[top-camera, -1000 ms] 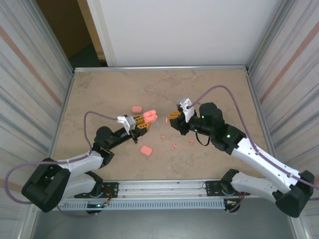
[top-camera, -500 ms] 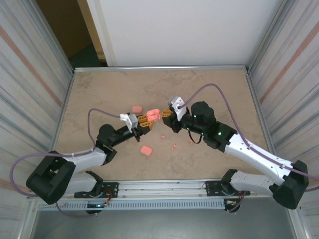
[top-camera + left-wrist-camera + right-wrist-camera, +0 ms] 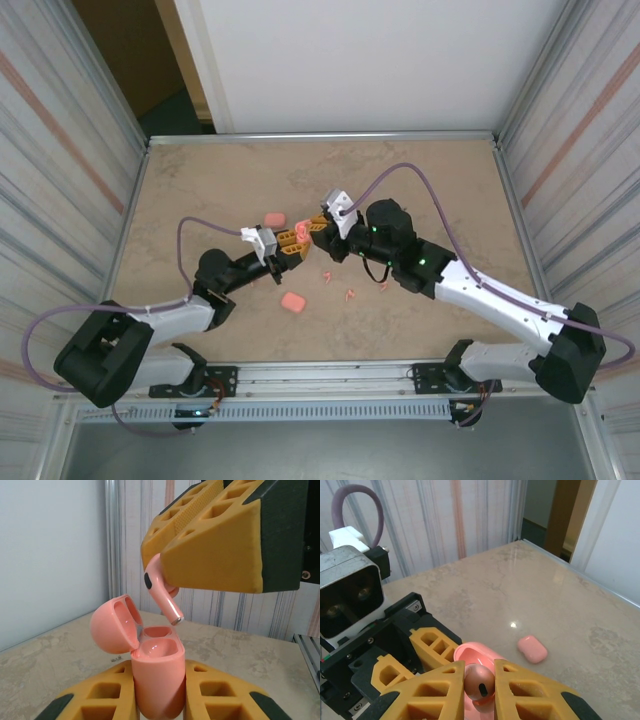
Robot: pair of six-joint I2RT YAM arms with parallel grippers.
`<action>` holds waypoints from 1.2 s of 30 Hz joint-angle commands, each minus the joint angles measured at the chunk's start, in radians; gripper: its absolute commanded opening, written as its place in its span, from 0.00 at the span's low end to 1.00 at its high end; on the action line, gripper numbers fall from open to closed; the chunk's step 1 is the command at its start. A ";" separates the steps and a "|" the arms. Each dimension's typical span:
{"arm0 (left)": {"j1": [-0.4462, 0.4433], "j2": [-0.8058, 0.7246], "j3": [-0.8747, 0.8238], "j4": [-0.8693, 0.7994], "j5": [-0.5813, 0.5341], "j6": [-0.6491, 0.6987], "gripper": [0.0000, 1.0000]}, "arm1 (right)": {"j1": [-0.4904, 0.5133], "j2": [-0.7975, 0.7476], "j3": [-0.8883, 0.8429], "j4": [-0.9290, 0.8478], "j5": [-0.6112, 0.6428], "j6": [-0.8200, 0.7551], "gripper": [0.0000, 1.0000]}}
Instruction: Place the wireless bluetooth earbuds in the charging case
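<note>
Both arms reach forward and inward to mid-table, elbows low, so that the left gripper (image 3: 293, 240) and right gripper (image 3: 322, 226) meet almost tip to tip. Left jaws are clamped on either side of the open charging case (image 3: 157, 680). Right jaws, angled down from above, pinch one earbud (image 3: 161, 592) by its head.

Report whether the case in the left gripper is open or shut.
Open: the case has its lid swung back, exposing empty sockets; the earbud hangs above.
</note>
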 commanded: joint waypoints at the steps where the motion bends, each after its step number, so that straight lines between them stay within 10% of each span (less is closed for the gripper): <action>1: -0.005 0.006 0.028 0.054 0.007 -0.013 0.00 | 0.015 0.016 0.038 0.036 0.018 -0.030 0.17; 36: -0.007 0.009 0.025 0.068 -0.005 -0.024 0.00 | 0.036 0.052 0.036 -0.029 0.012 -0.054 0.19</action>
